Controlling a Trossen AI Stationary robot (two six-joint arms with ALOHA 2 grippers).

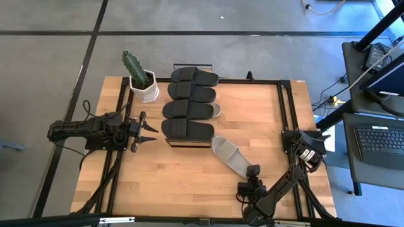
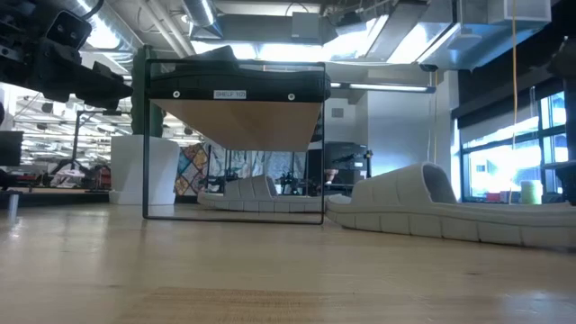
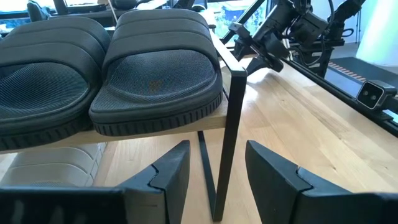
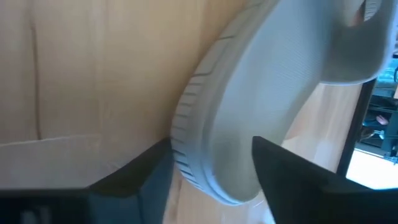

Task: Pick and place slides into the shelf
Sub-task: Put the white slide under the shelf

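Four black slides (image 1: 189, 101) lie side by side on the shelf's (image 1: 189, 142) light wood top. One grey slide (image 1: 216, 111) sits under that top and pokes out at the right; it also shows in the low view (image 2: 243, 191). The other grey slide (image 1: 230, 155) lies flat on the table, right of the shelf. My right gripper (image 1: 252, 171) is open at this slide's near-right end (image 4: 214, 168), one finger on each side. My left gripper (image 1: 149, 132) is open, level, just left of the shelf's near corner post (image 3: 230, 130). My right gripper has its two fingers on either side of the grey slide's near-right end (image 4: 211, 177), across the sole, which lies flat on the table. The end fills the gap between the fingers. I cannot tell whether the fingers touch it.
A white pot with a cactus (image 1: 142, 82) stands at the table's far left, beside the shelf. Dark rails (image 1: 287, 107) run along the table's left and right sides. Bare wood lies in front of the shelf (image 1: 170, 176).
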